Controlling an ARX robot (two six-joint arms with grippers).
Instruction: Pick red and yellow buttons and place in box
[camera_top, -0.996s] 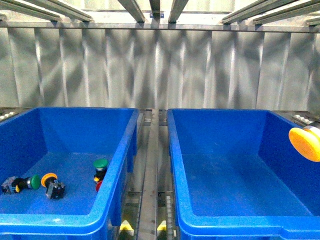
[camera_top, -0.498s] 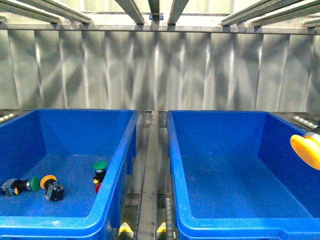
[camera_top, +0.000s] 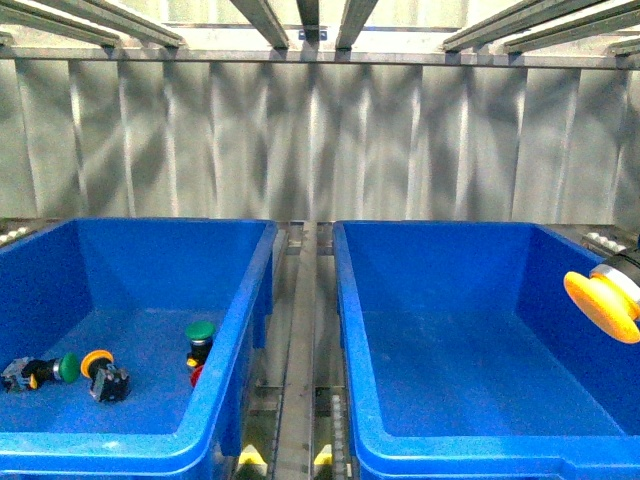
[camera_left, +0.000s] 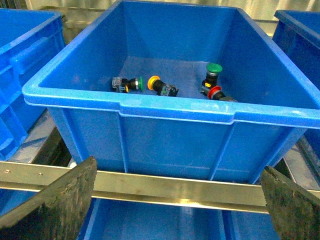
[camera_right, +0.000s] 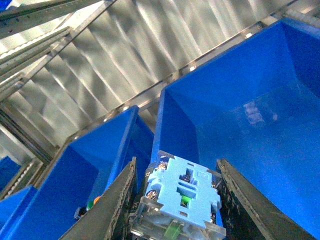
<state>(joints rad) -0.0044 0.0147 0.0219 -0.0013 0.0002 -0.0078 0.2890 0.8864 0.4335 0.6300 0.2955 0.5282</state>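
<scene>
Both crates are bright blue: the left crate (camera_top: 240, 300) and the right box (camera_top: 450, 300). In the left crate lie a yellow-capped button (camera_top: 97, 361) on a black body, a green-capped button (camera_top: 200, 331) standing by a red cap (camera_top: 197, 374), and another green-capped one (camera_top: 68, 367). A yellow cap (camera_top: 603, 305) shows at the right edge. The back wall (camera_top: 320, 140) is ribbed grey metal streaked with light. The held button's base (camera_right: 179, 197) is pale blue-white.
</scene>
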